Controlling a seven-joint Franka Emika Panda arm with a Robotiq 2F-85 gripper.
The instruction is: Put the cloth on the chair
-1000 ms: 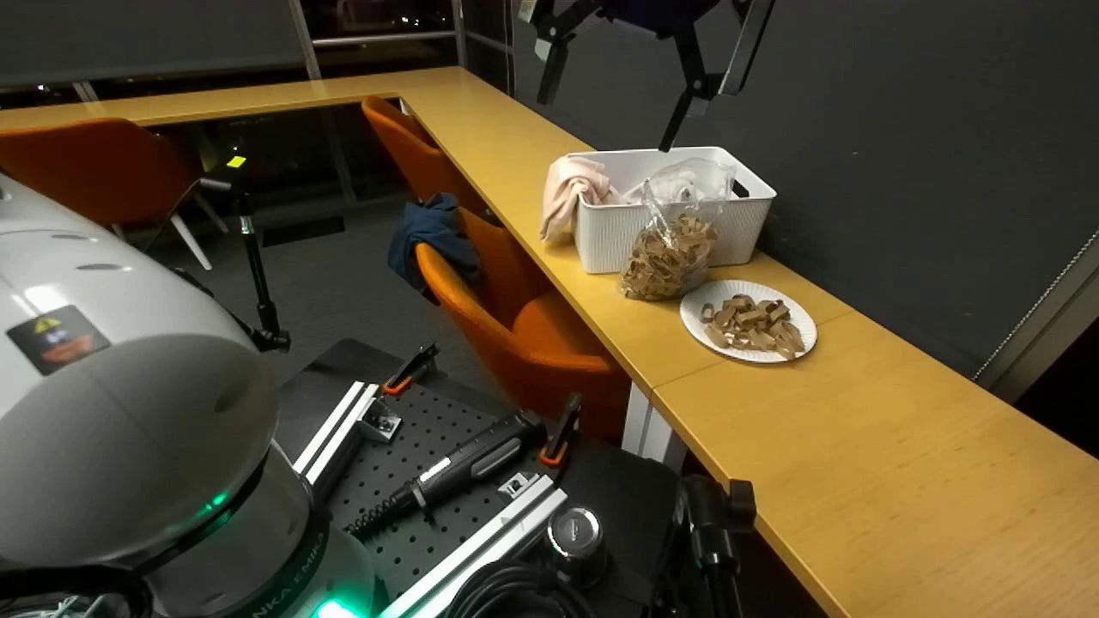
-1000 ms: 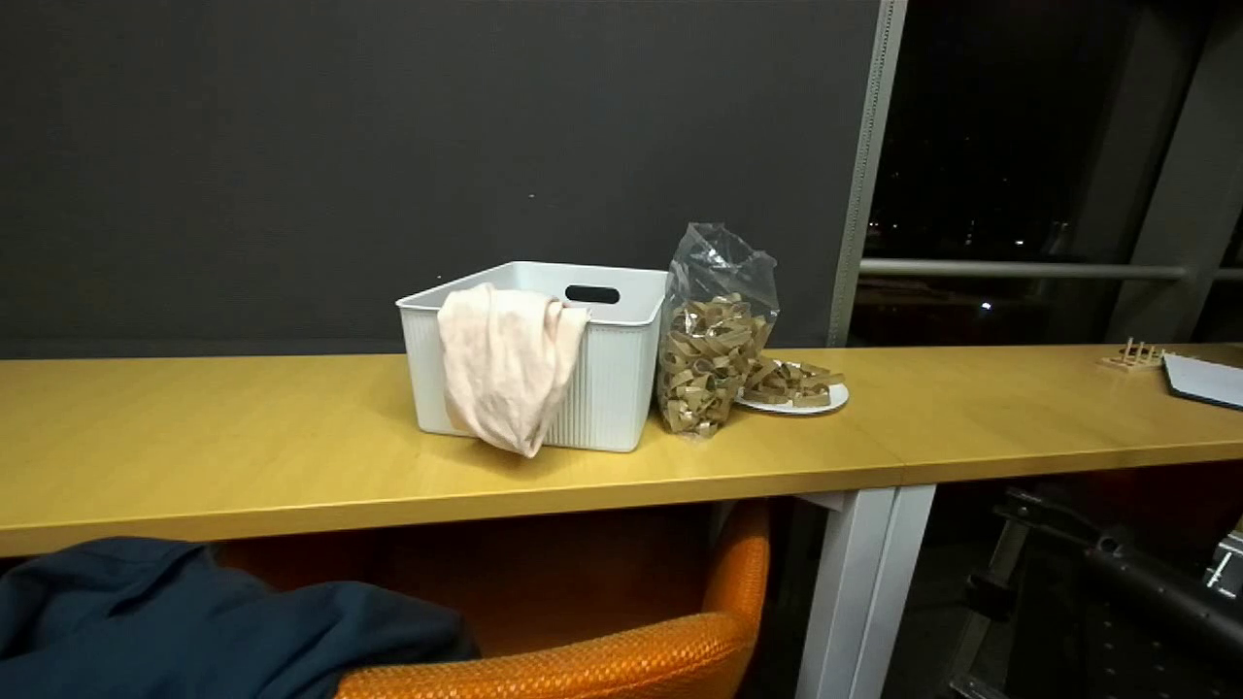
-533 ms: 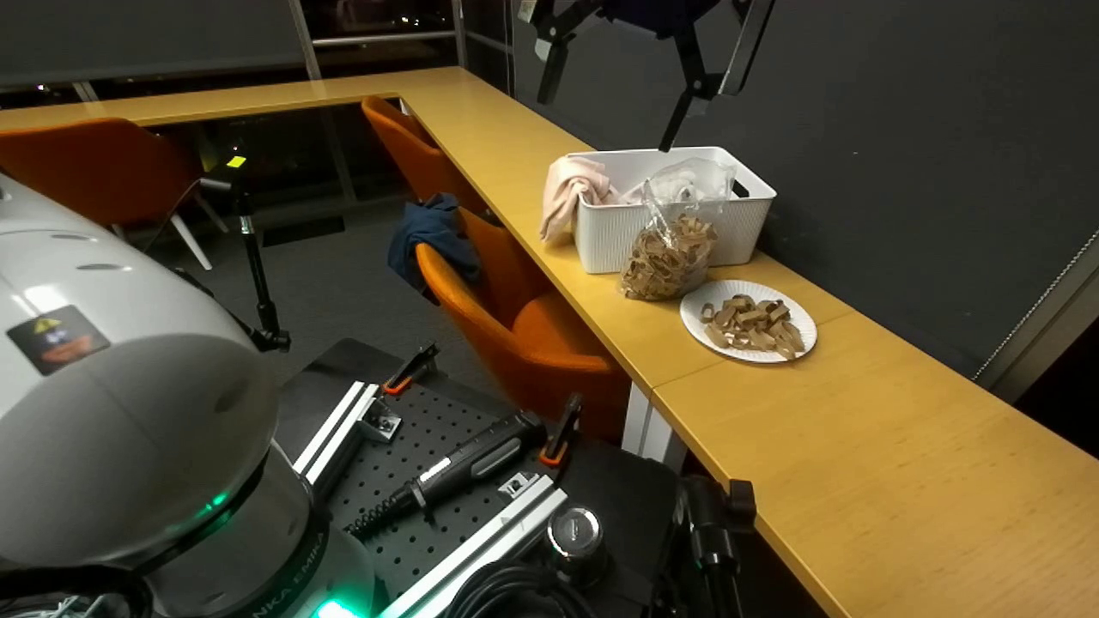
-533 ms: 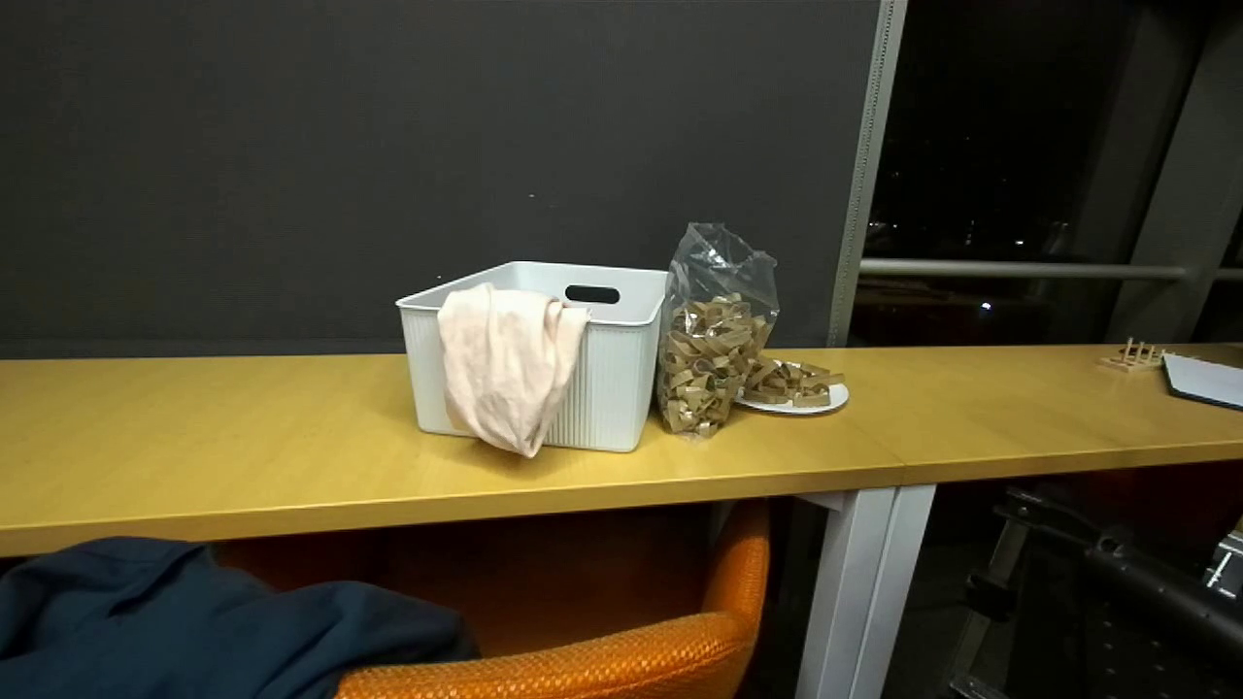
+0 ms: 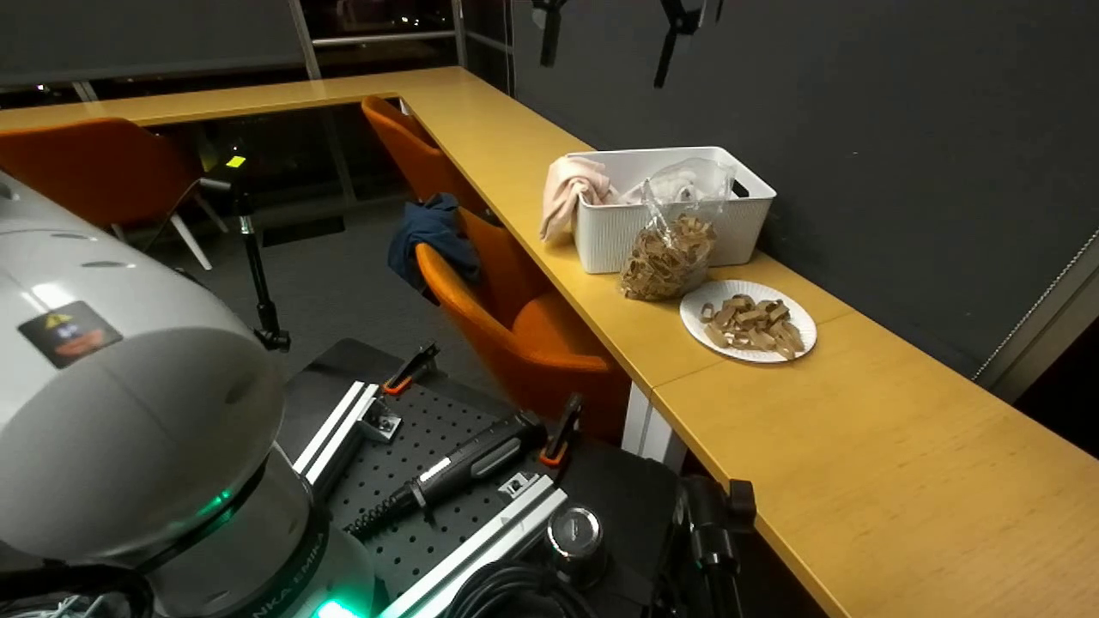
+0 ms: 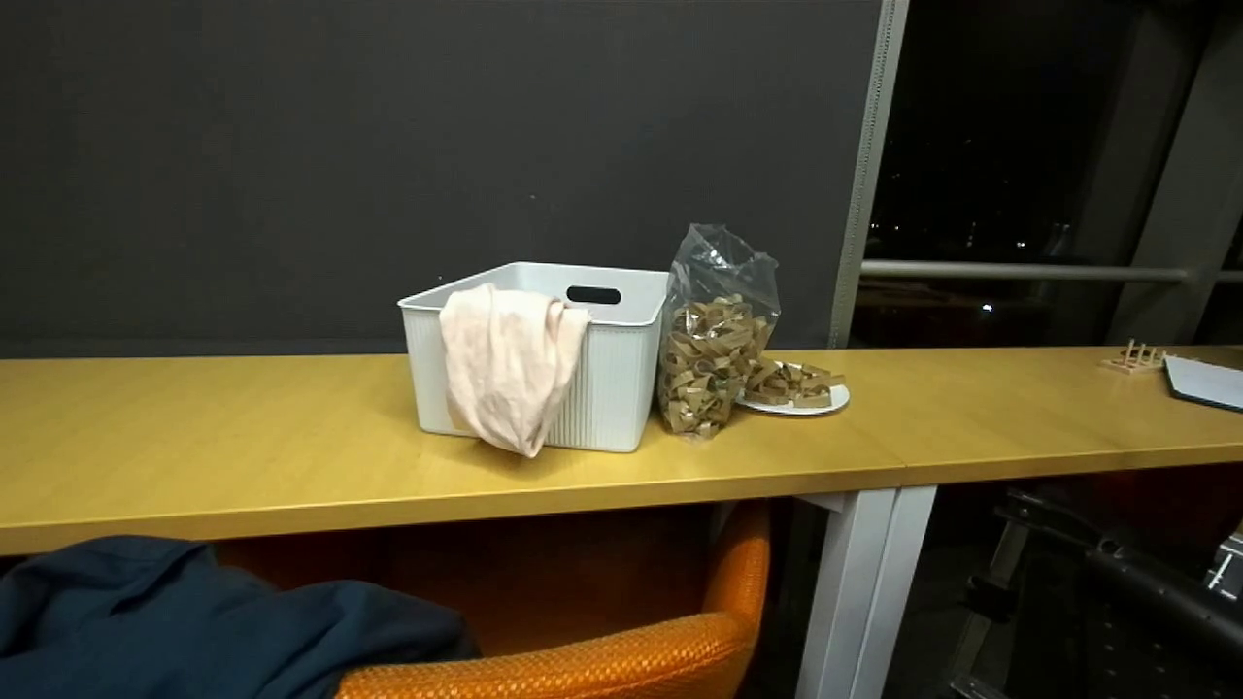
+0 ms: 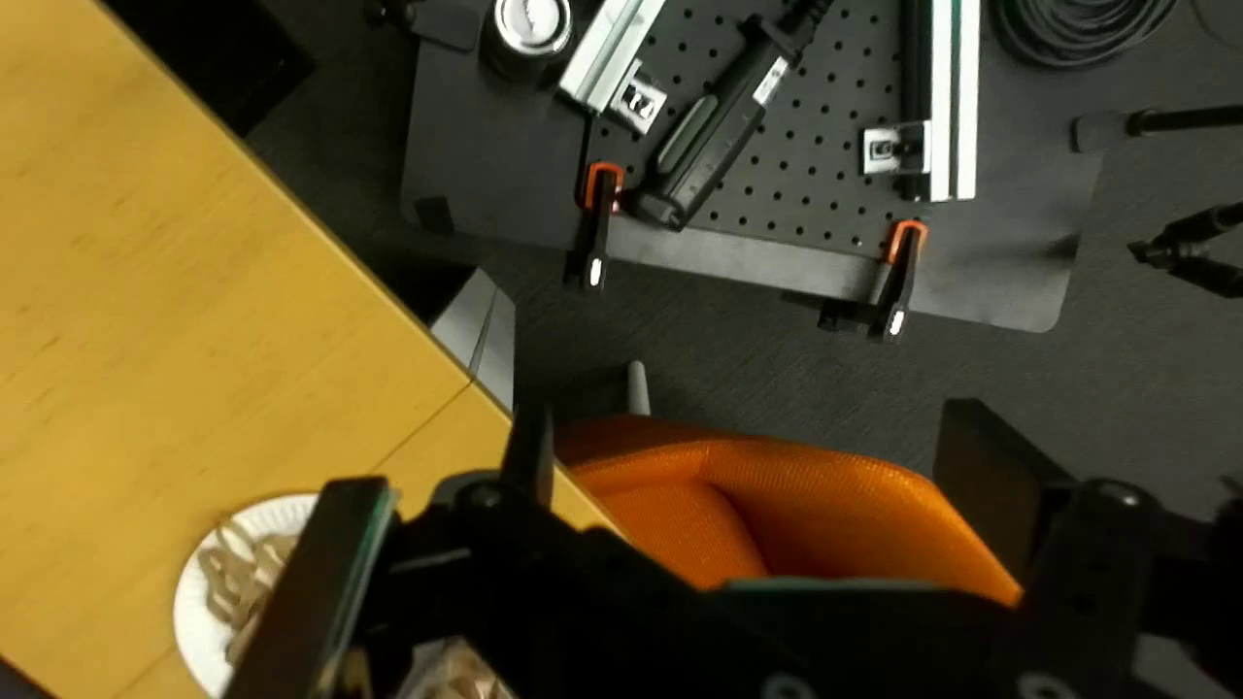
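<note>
- The tool (image 5: 604,75) is hovering at the top of an exterior view, jaws spread wide, gripping nothing.
- A pink cloth (image 6: 512,369), probably the one meant, is hanging over the rim of a basket (image 6: 612,388) at centre-left; a navy cloth (image 6: 194,621) is lying over the chair (image 6: 583,670), lower left.
- A good grasp is likely calling for pinching a fold, clear of the rim.
- Lower left, the arm (image 5: 137,429) is showing "NKA EMIKA", partly hidden, and a yellow-triangle warning label (image 5: 70,333).

Wrist view: gripper (image 7: 753,461), fingers (image 7: 992,485) apart
The orange chair (image 7: 835,510) shows between the fingers; a wooden table (image 7: 243,291), bearing a white plate (image 7: 194,621), extends left of the gripper; a perforated board (image 7: 789,180) appears ahead.
</note>
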